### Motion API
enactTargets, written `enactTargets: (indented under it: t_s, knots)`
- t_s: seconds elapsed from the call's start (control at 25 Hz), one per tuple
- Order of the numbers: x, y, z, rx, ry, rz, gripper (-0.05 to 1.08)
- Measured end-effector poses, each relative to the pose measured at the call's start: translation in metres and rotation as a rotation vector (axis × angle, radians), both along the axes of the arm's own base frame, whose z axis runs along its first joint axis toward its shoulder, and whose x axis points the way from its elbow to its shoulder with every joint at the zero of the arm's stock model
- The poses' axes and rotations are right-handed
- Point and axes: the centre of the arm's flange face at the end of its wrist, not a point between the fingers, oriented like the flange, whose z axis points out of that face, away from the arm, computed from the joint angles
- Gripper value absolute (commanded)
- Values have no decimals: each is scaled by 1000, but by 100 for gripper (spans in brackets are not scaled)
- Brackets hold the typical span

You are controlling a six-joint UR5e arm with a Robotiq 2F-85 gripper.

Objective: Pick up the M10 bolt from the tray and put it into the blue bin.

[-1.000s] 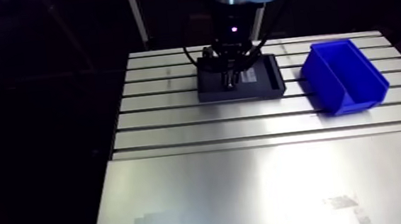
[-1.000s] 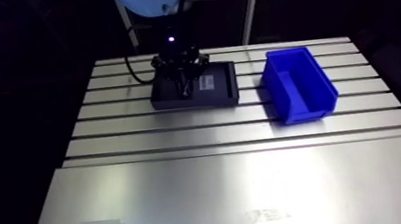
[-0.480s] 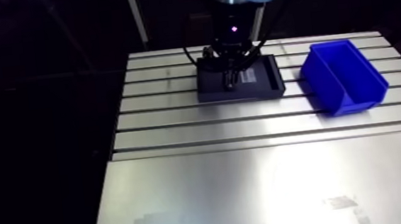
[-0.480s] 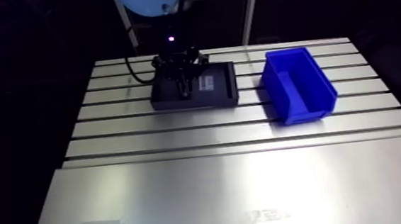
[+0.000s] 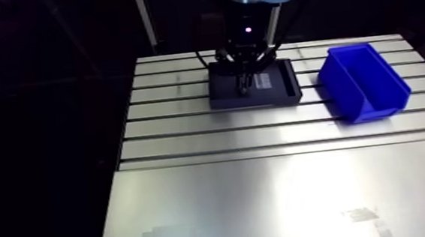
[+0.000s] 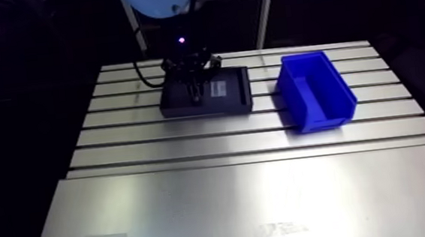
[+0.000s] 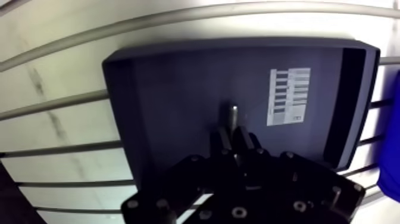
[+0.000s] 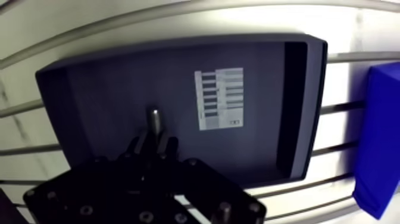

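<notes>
gripper: black two-finger Robotiq gripper (image 7: 233,142), over the tray; fingers (image 7: 222,142) drawn close together, clamped on the bolt's shank.
bolt: short grey metal M10 bolt (image 7: 231,114), held between the fingertips. Its free end sticks out ahead of them, pointing at the tray floor. Cannot tell if the tip touches the floor or is clear of it.
tray: dark grey rectangular plastic tray (image 7: 166,83), low walls, directly under the gripper, lying flat on the table. The gripper is over the large main compartment, roughly mid-floor.
label: white printed paper label (image 7: 288,96), flat on the tray floor, just beside the gripper on the side toward the bin. Text too small to read.
end compartment: narrow slot (image 7: 342,101) along the tray's short end, beyond the label from the gripper. Contents too dark to tell.
bin: blue open-top plastic bin (image 5: 364,81), on the table beside the tray, past the slot end, apart from the tray and well apart from the gripper. Nothing can be made out inside it.
table: slotted aluminium table (image 5: 283,188), grooves run under both tray and bin; smooth plate on the near part in the arm view.
</notes>
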Motion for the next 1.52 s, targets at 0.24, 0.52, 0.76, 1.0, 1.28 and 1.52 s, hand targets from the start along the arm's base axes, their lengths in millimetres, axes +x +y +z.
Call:
enactTargets:
  t_s: [0.24, 0.52, 0.76, 1.0, 1.28, 1.52]
  knots:
    - [-2, 1, 6, 3, 22, 4, 90]
    - [-2, 1, 27, 5, 57, 8, 101]
    - [6, 3, 69, 7, 92, 16, 105]
    - [28, 4, 119, 4, 98, 80, 105]
    - [59, 4, 171, -3, 97, 197, 104]
    - [81, 11, 195, -20, 93, 405, 104]
